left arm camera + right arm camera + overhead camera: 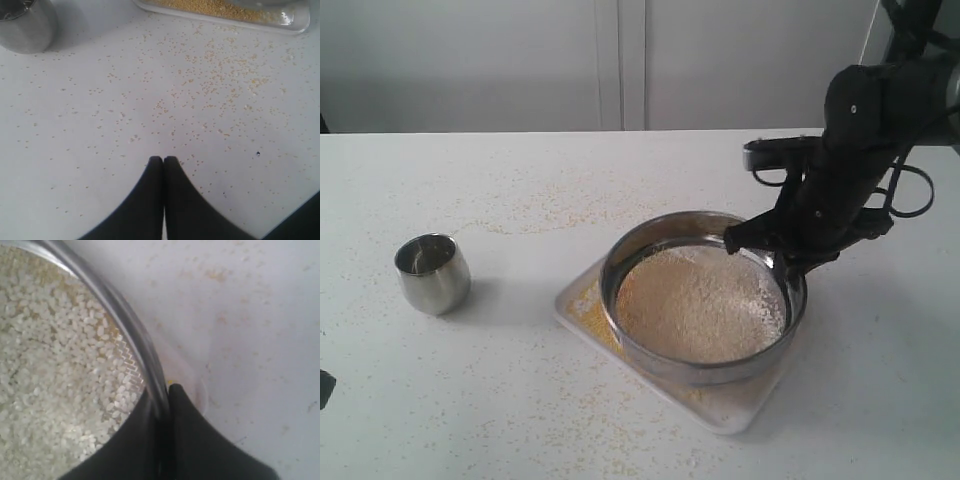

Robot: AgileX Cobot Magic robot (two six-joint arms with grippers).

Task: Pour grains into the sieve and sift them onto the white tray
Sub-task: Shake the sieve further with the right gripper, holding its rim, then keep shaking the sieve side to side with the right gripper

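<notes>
The round steel sieve (705, 365) sits over the white tray (740, 415), tilted a little, with whitish rice-like grains (698, 305) spread on its mesh. Fine yellow granules (586, 298) lie on the tray's left part. My right gripper (775, 252) is shut on the sieve's rim at its right side, one finger inside the ring and one outside. In the right wrist view the rim (125, 322) runs between the fingers, with the grains (55, 370) beside it. My left gripper (163, 159) is shut with nothing in it, well above the table in front of the tray (295, 21).
A small rounded steel cup (432, 272) stands upright at the left of the table; its side (27, 25) shows in the left wrist view. Loose yellow granules (220, 75) are scattered over the white tabletop around the tray and behind it. A grey wall runs behind the table.
</notes>
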